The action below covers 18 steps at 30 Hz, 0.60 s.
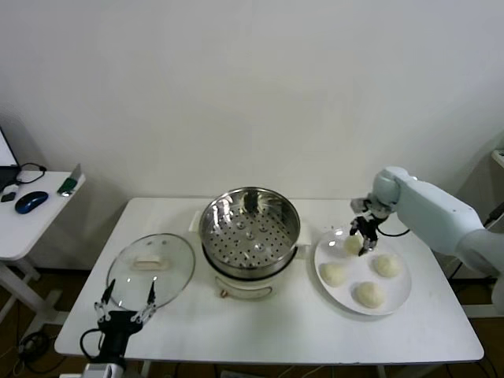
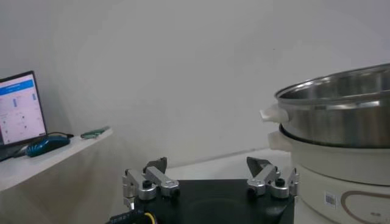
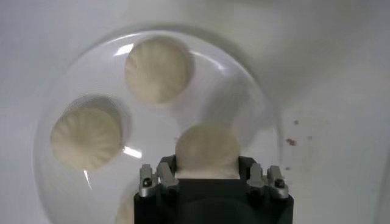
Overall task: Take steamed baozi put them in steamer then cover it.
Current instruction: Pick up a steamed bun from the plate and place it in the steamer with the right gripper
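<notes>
Right end effector (image 1: 362, 239) – fingers closed on one steamed baozi (image 3: 207, 149) at the back-left part of the white plate (image 1: 398, 302). In the right wrist view the bun sits between the two fingertips, w/ its lower edge hidden by the black end effector body. In the head view the bun is partly covered by the fingers, so it is not possible to tell if it rests on the plate or is lifted.

Right arm: white forearm comes in from the robot's right, elbow side cut off at the frame edge, wrist bent so the end effector points down at the plate.

Other 3 baozi lie on the same plate, apart from each other; in the wrist view one is cut off at the frame bottom.

Left end effector (image 1: 126, 303) – fingers spread wide apart, holding nothing. It is parked above the near-left table (image 1: 276, 335) edge, just in front of the cover (image 1: 151, 269); arm behind it is cut off by the frame bottom.

Cover lies flat on the table left of the steamer (image 1: 250, 228), handle up. Steamer stands mid-table between cover and plate – pot uncovered, perforated tray visible, no bun inside. Left wrist view shows only part of its side wall and base.

Side desk at far left w/ mouse (image 1: 31, 201), partly cut off.
</notes>
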{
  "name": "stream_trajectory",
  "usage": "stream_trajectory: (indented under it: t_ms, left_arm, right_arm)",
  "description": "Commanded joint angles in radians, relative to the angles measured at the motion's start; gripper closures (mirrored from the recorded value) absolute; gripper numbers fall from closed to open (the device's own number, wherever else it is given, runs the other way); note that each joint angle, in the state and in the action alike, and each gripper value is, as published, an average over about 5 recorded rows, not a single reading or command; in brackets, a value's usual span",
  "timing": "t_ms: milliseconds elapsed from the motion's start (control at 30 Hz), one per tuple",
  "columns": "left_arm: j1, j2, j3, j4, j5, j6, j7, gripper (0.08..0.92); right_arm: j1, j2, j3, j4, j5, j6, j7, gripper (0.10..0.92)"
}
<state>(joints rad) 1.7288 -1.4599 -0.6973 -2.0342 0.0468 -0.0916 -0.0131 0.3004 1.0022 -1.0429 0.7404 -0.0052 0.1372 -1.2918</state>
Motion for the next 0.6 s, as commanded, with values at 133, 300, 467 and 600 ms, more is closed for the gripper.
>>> stream_trajectory:
  t_ms: [133,300,467,600]
  left_arm:
    - [0.006,-0.001,0.001,-0.001,-0.004,-0.003,-0.001,0.177]
    - [0.01,0.0,0.004,0.0,-0.009,-0.003,-0.001,0.177]
    - [0.013,-0.001,0.007,0.002,-0.011,-0.003,-0.001,0.177]
    - [0.018,0.005,0.007,0.003,-0.014,-0.004,-0.001,0.177]
  right_arm:
    - [0.33,0.137,-0.192,0.032,0.101,0.185,-0.089,0.372]
    - [0.389,0.241,-0.193,0.062,0.07,0.281,-0.092,0.372]
    - [0.397,0.337,-0.173,0.085,-0.008,0.369,-0.081,0.372]
    - [0.361,0.395,-0.143,0.11,-0.104,0.42,-0.069,0.372]
